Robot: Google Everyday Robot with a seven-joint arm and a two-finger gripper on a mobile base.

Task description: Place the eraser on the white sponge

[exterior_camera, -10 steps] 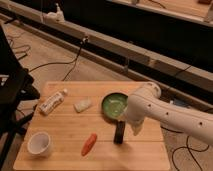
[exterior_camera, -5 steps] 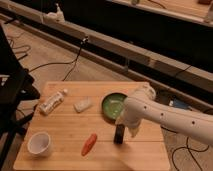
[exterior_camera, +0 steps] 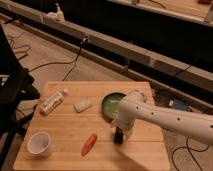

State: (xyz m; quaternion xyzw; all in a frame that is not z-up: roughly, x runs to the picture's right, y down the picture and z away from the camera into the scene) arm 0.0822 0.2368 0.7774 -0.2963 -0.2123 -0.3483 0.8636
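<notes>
My gripper points down at the wooden table, just in front of the round green dish. A small dark oblong shape, the eraser, stands at its tip, touching or just above the table; the gripper is part open and does not hold it. The white sponge lies flat to the left of the green dish, about a hand's width to the upper left of the gripper. My white arm reaches in from the right and covers the dish's right edge.
A white tube with a label lies left of the sponge. An orange carrot lies left of the gripper. A white cup stands at the front left. Cables run on the floor behind the table.
The arm's white wrist has shifted a little to the left over the green dish. The gripper's tip has moved down to the dark shape, which has stayed at about the same spot.
</notes>
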